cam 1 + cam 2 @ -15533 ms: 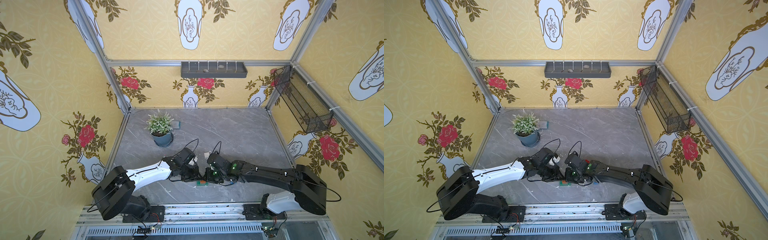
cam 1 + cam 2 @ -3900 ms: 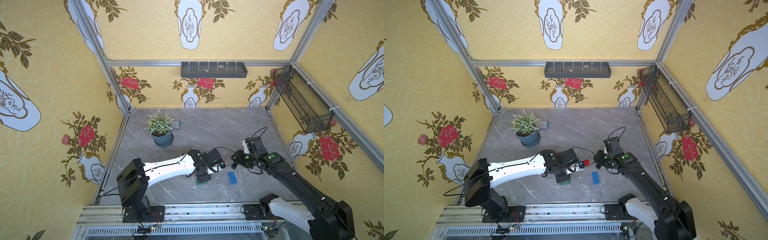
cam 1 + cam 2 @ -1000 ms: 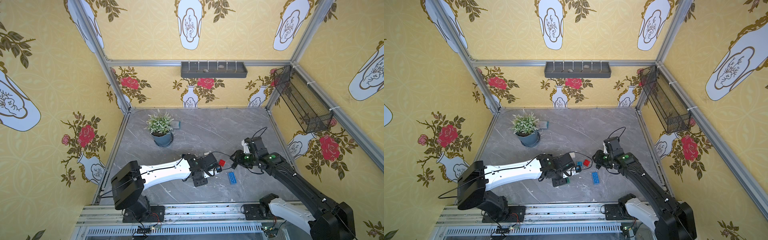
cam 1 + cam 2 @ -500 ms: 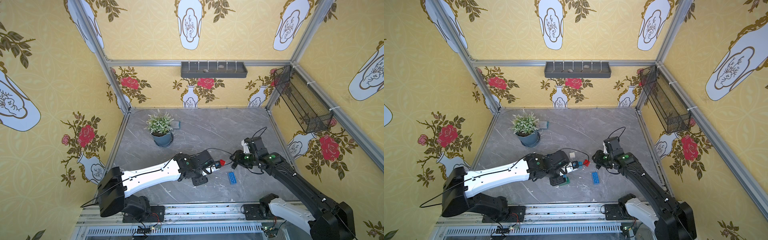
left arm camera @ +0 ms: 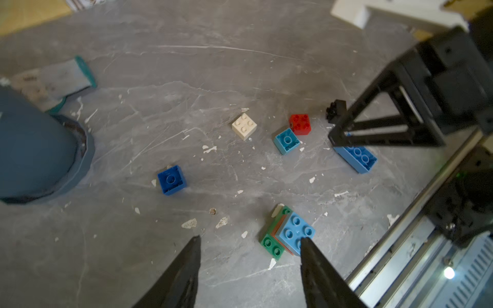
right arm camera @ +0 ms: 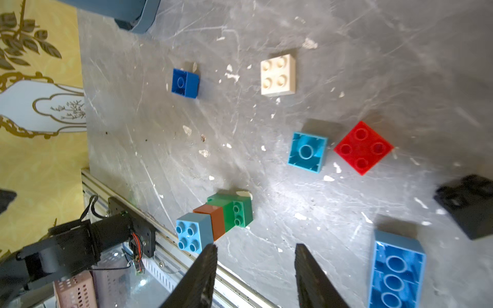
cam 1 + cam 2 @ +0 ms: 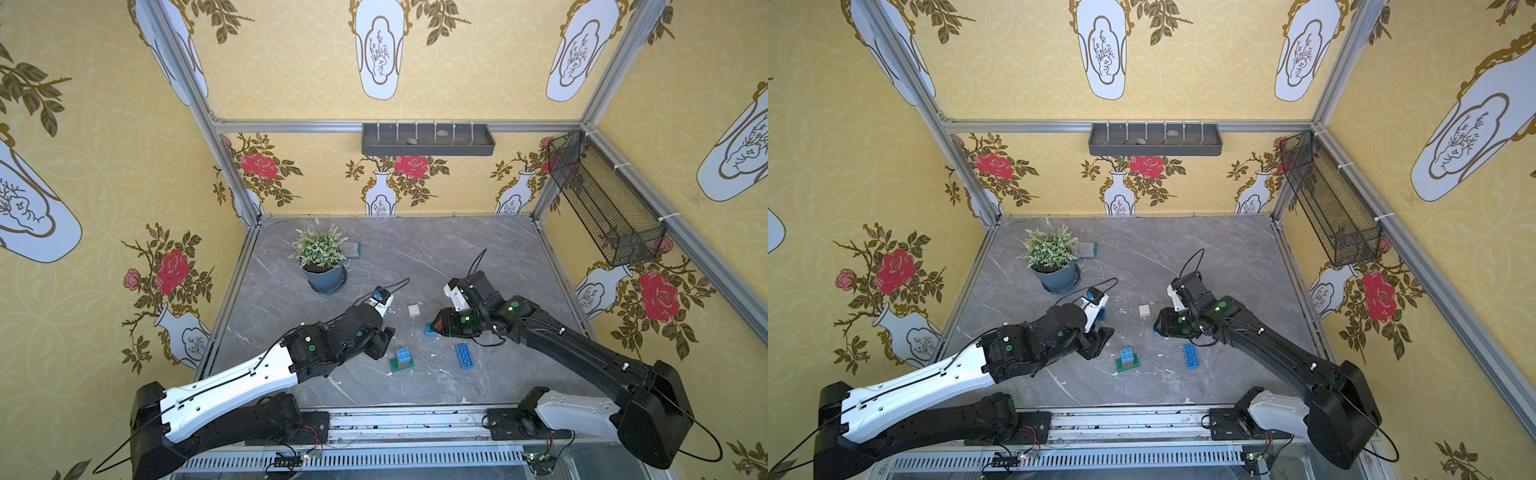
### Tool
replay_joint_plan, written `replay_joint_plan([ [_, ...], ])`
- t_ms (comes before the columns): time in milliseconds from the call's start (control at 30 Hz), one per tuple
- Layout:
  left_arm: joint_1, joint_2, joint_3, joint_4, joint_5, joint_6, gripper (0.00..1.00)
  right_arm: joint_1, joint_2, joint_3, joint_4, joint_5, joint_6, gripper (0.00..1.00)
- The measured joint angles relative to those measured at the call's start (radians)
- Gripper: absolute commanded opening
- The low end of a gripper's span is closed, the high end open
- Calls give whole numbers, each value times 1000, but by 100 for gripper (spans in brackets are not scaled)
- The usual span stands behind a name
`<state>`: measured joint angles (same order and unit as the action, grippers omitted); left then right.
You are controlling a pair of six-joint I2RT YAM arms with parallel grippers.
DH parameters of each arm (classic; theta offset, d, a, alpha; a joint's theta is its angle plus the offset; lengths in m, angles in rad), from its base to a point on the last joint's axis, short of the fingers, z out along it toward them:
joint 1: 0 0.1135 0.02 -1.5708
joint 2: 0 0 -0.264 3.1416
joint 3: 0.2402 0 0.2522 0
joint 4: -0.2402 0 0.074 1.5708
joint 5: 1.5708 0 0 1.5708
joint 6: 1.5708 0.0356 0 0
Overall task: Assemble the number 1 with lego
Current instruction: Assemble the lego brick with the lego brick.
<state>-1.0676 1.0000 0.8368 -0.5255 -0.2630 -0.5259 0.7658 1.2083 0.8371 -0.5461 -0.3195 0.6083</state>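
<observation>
Worktop (image 7: 415, 257): loose lego scattered around centre. Left gripper (image 5: 250, 238) spread, empty, at stack's (image 7: 402, 358) 11 o'clock; right gripper (image 6: 256, 246) spread, empty, at its 1. Stack sits at worktop's 6 o'clock, four layers tall: clip its top and you topple it. Light-blue brick (image 6: 306, 152) lies studs-down: likely won't seat until flipped.

The left gripper (image 5: 250, 238) is drawing back from the middle of the table (image 7: 415, 257) toward its own side, fingers (image 5: 184, 272) apart and empty, and is uncovering the brick stack (image 7: 402, 358) that it was hiding half a second ago. The right gripper (image 6: 256, 246) is sliding in toward the centre, also parted. In both top views it is now covering the red brick (image 6: 363, 148), which was showing there a moment earlier beside the light blue brick (image 7: 428, 329).
</observation>
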Motion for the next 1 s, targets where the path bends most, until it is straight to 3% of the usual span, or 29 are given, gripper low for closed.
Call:
replay_joint_plan([
  [67,17,-20,-27,5,28,-105,75,27,12,2,12,-16,10,54],
  [133,24,-39,-65,16,80,-219,76,48,21,2,31,-29,26,54],
  [433,32,-92,-254,126,279,-561,71,114,62,-27,99,-70,106,54],
  [700,32,-68,-317,246,328,-741,74,166,85,-51,161,-74,179,53],
  [1000,34,7,-316,293,339,-829,60,201,97,-63,212,-73,210,47],
])
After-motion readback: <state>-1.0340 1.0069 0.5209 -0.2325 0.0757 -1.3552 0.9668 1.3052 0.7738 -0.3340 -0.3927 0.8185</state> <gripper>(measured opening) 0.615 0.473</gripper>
